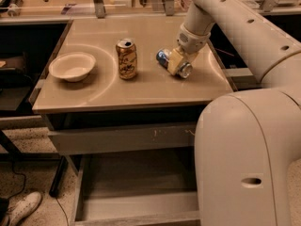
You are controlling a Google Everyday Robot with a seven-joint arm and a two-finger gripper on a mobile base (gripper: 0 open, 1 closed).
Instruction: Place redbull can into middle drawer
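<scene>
The redbull can, blue and silver, lies tilted on its side at the right of the tan tabletop. My gripper comes down from the upper right and its pale fingers are closed across the can's middle. The can's blue end and silver end stick out on either side. The middle drawer stands pulled open below the table, its grey inside bare. My arm hides its right part.
A gold can stands upright in the middle of the tabletop, left of the gripper. A white bowl sits at the left. A closed grey drawer front with yellowish scratches lies above the open drawer. A shoe is on the floor.
</scene>
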